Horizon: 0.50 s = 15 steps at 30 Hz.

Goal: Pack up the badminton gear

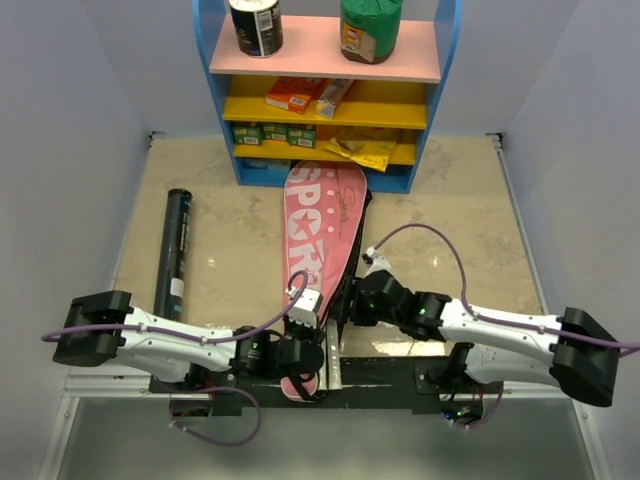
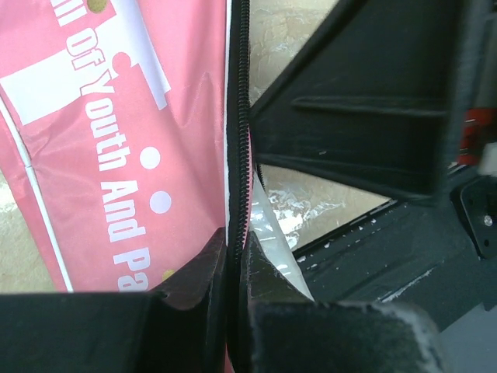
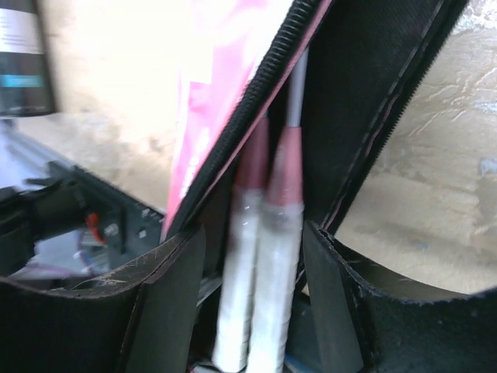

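Two rackets (image 3: pixel 286 167) lie side by side inside the pink bag (image 1: pixel 322 225), their white-wrapped handles (image 3: pixel 241 295) pointing toward the near edge of the table (image 1: pixel 470 200). The bag's broad head reaches back to the foot of the shelf unit (image 1: pixel 447 60). The long black tube (image 1: pixel 175 250) lies well apart on the left, not yet packed. The bag looks soft and floppy, a thin fabric shell likely to sag and fold if lifted by one flap, so the firmer zip edge (image 2: pixel 241 116) near the handle end seems the best place to take hold. The rackets look light and rigid, and their taped handles offer a sturdy, non-slip grip. The strung heads, hidden inside, are probably the delicate part. The left gripper (image 2: pixel 233 256) is clamped tight on that black zip seam at the bag's near end, pinching the fabric edge. The right gripper (image 3: pixel 248 233) stands roughly half open, its jaws straddling both handles at the bag's mouth with a gap on either side, and holds nothing so far as its wrist view shows. The bag's side gapes here, so the zip is judged not yet closed. No shuttlecock can be made out.
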{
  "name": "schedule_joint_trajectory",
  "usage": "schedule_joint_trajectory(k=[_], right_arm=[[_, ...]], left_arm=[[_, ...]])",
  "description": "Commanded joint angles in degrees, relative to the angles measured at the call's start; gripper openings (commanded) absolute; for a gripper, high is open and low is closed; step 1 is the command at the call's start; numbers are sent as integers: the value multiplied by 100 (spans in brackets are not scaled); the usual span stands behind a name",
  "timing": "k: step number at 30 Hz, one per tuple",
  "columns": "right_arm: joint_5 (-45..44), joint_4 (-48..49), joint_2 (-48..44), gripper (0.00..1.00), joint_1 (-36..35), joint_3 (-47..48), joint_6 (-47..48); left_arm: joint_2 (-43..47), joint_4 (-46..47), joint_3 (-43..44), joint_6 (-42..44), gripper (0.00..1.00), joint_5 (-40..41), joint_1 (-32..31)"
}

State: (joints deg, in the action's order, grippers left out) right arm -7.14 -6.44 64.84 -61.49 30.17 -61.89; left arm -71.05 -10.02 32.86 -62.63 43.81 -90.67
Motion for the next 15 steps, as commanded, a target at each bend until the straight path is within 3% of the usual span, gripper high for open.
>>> schedule_joint_trajectory(k=[1,8,15], right_arm=[[27,-182,-804,56,-38,-152,-69],[879,-438,-1140,46,-47,-529,291],[1345,590,-1395,44,-47,-1268,28]], left_arm=[[231,299,-43,-267,0,-233,-135],[258,281,-17,-241,0,-198,-135],[223,308,18,-197,0,-215,-143]])
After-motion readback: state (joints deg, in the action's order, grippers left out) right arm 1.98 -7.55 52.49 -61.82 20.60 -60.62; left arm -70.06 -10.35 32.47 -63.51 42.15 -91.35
